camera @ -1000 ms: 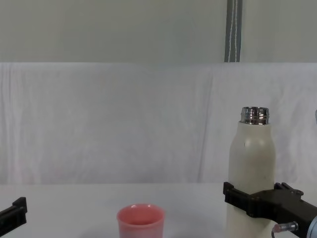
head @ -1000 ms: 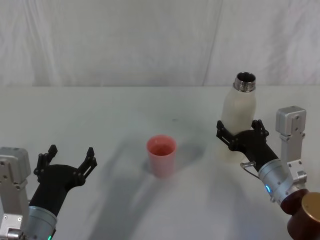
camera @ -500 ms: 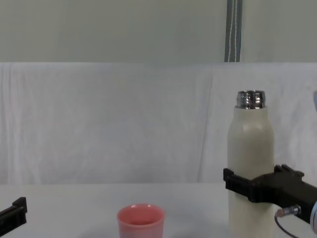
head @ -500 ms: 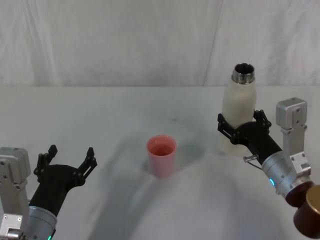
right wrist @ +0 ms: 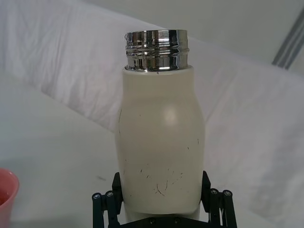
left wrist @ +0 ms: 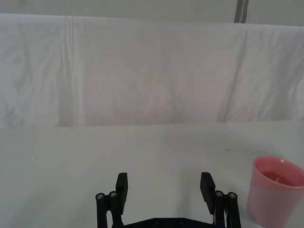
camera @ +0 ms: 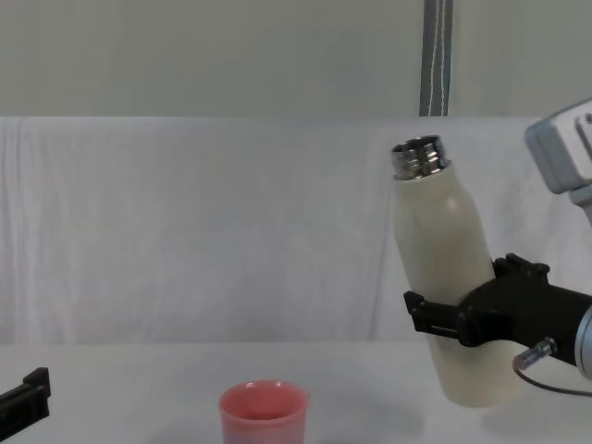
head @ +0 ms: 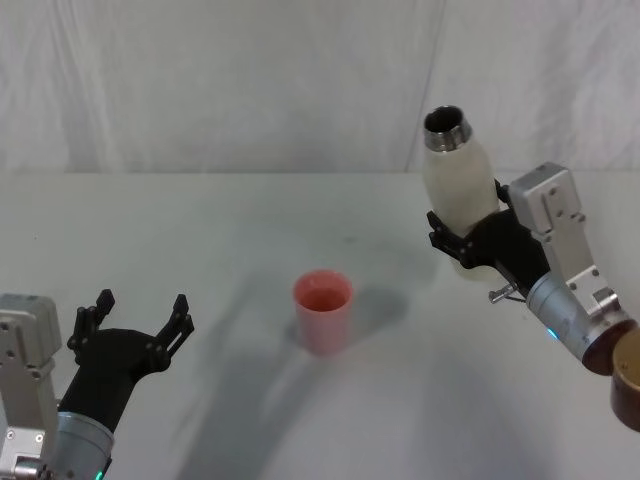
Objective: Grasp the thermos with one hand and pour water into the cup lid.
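Note:
The cream-white thermos [head: 457, 195] with its open steel neck hangs above the table at the right, tilted with its mouth leaning left toward the cup lid. My right gripper [head: 468, 240] is shut around its lower body; the chest view shows the thermos [camera: 442, 277] clear of the table in that gripper [camera: 462, 319], and the right wrist view shows the thermos [right wrist: 161, 152] between the fingers. The pink cup lid [head: 322, 310] stands upright at the table's middle, left of the thermos, also seen as the cup lid [camera: 263, 414] and the cup lid [left wrist: 275, 190]. My left gripper [head: 135, 325] rests open at the near left.
A white cloth hangs as a backdrop behind the table. A brown cylindrical part [head: 628, 385] of my right arm sits at the near right edge. Bare tabletop lies between the cup lid and each gripper.
The right gripper has lifted the thermos off the table and tilted its mouth leftward toward the cup lid. The left gripper and the cup lid have stayed still.

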Controlling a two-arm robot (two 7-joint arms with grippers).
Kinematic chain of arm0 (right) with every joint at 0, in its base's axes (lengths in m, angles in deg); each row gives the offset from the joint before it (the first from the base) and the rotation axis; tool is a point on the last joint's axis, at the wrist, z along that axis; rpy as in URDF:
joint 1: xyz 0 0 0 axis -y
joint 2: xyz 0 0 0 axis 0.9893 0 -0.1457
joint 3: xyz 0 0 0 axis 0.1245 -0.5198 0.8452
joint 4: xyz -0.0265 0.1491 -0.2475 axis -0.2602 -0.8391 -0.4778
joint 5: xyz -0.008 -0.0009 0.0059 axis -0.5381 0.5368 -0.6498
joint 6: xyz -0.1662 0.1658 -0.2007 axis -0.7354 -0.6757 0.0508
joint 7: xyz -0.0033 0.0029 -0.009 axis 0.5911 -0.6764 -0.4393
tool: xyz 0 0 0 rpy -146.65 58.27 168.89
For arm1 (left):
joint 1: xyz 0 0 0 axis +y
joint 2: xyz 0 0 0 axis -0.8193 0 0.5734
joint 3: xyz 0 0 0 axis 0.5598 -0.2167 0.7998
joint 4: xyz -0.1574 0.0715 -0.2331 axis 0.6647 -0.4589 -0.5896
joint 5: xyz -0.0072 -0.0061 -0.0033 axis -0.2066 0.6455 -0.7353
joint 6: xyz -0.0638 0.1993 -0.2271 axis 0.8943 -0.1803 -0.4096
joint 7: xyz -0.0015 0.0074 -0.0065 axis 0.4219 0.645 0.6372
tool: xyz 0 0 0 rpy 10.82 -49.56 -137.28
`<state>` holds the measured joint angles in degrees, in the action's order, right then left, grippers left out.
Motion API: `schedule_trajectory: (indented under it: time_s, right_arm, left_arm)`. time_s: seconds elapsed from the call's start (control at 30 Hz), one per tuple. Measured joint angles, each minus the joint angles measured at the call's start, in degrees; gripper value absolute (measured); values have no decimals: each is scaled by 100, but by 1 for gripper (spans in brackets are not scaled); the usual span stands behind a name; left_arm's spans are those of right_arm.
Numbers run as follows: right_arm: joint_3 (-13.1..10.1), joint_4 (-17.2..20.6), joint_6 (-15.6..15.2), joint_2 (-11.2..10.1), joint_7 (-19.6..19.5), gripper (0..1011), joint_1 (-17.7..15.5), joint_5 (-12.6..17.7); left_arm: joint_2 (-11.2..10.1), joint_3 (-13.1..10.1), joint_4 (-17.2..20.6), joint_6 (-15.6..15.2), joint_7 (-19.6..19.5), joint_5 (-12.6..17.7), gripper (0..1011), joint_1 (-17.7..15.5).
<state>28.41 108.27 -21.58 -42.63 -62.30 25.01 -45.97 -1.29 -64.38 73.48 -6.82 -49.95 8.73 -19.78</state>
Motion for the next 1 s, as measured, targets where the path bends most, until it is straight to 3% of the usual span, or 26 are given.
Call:
schedule_trajectory:
  time_s: [0.27,0.57,0.63,0.73,1.0]
  right_arm:
    - [274,204,-103,-195,-11,956,130,-658]
    - [760,424,-281,-475,-47,956,312,-1814]
    - [801,428,-298,-493,-51,956,329,-1901]
    - [962,430,-361,-547,-74,956,388,-2309]
    - [1226,303,-410,-593,-202,956,463,-3040]
  left_arm:
    - [0,0,0,0,0,0,1001,0]
    - [0,0,0,0,0,0,1001,0]
    - [0,0,0,0,0,0,1001,0]
    - [0,0,0,0,0,0,1001,0]
    - [0,0,0,0,0,0,1001,0]
